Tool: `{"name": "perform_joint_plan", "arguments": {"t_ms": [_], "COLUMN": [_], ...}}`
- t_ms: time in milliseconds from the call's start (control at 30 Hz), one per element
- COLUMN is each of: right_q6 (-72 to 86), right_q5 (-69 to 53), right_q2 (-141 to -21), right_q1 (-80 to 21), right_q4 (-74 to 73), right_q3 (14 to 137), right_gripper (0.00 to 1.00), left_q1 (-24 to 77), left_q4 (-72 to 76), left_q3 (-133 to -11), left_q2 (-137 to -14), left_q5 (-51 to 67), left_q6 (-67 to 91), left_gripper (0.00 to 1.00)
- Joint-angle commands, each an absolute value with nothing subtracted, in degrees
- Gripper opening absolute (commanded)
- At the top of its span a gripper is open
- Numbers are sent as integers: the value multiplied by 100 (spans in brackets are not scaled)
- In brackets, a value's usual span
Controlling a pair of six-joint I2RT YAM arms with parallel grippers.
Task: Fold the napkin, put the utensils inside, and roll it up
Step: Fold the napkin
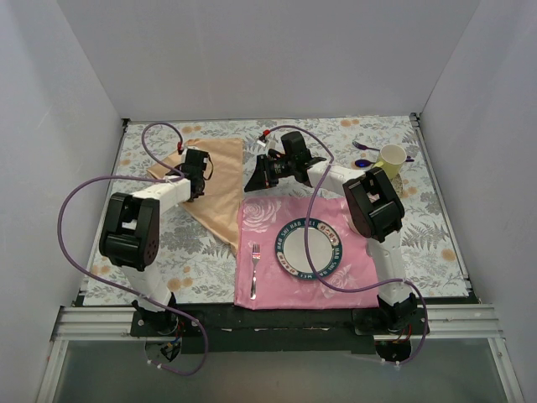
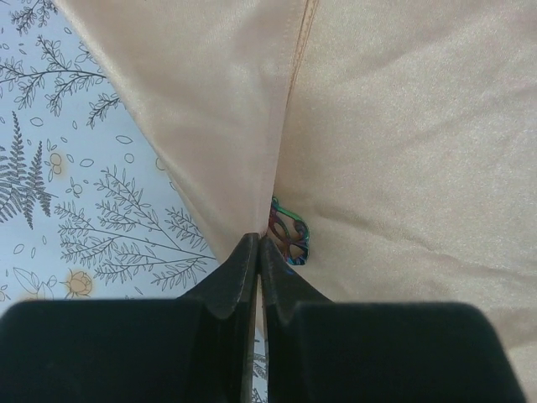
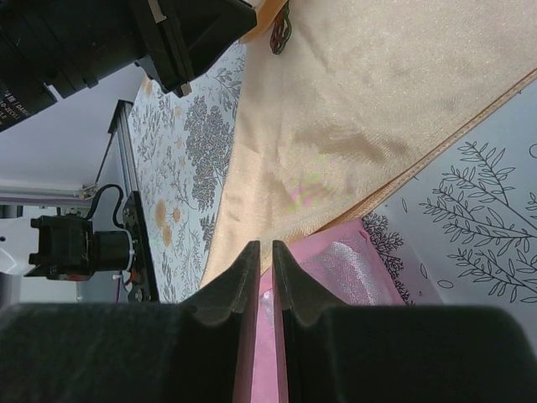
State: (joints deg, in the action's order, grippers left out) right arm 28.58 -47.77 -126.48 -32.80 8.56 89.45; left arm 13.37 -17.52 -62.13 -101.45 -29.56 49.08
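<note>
Left hand [image 2: 258, 242] pinches a ridge of the shiny, plain peach-gold napkin [image 2: 403, 126].

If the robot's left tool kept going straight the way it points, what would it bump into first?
The napkin: the left tool is shut at a fold of it, so the cloth is already at its tips. A small iridescent piece peeks out just beside that line, depth unclear.

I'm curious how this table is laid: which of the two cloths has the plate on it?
The pink placemat: the plate and a silver fork sit on it. The plain peach napkin carries neither.
</note>
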Motion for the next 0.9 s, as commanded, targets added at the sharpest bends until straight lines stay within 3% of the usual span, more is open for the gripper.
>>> {"name": "perform_joint_plan", "arguments": {"t_ms": [0,600,733,833,867], "right_q6": [2857,2812,2821,2821,2821], "right_q5": [-4869,-4887,-4887,-4887,-4887], "right_q2": [-12331,-12410,-12419,-12436,-12437], "right_q1": [-3296,-3296,-3296,-3305,-3296], "right_q4": [1011,932,932,932,932], "right_q3": [8956,9079,9088,9070,9070], "right_gripper": [19,19,19,19,19], "left_q1": [1354,1345,1345,1318,1310], "left_q4": [-1670,-1740,-1740,-1758,-1775], "left_q3": [-6073,-5967,-5968,-5924,-5924], "left_q2": [-9651,-9597,-9659,-9694,-9677], "left_q5": [-3094,-2813,-2882,-2900,-2900], "left_q6": [4931,5238,5238,5273,5300], "left_gripper": [0,0,7,19,27]}}
